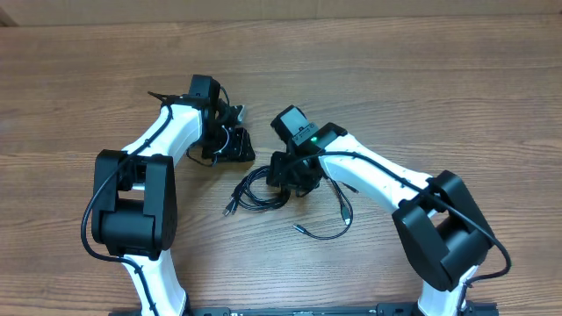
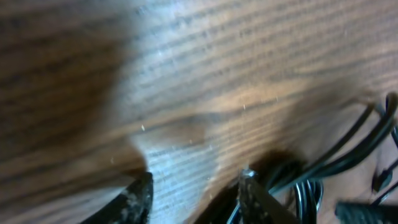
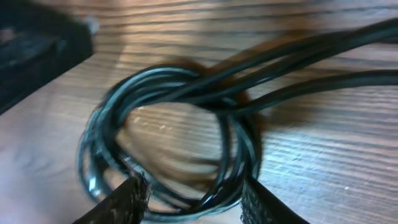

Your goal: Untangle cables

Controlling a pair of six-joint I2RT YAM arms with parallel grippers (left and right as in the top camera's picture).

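Hovering right over the cables (image 1: 263,189), which lie in a loose black heap on the table (image 2: 186,74) between my two arms. My right gripper (image 3: 193,202) is down on the coil (image 3: 93,155), jaws spread. The near arc of that coil runs across the gap between my fingers (image 3: 127,199). Nothing is pinched as far as I can tell, though the wrist picture is smeared, so a strand may be brushing a pad.

Over on the other side of the coil, my left gripper (image 2: 196,196) is also spread, with only bare wood between its fingers. The strands show just beside it at the edge of its view, near but not touching.

From the coil several strands run off together in a bundle, crossing over the ring where they leave it. On the side of the coil nearest my bases, one loose end (image 1: 299,228) trails out with a small silver tip.

My read is that this is the grasping step and the separating has not begun. The coil is wound tight and the strands are overlapped. Next, the right jaws need to close on the near arc and hold it. The left needs to come in beside the coil and take one strand only. Then the two should pull apart gently so the loops slip rather than cinch.
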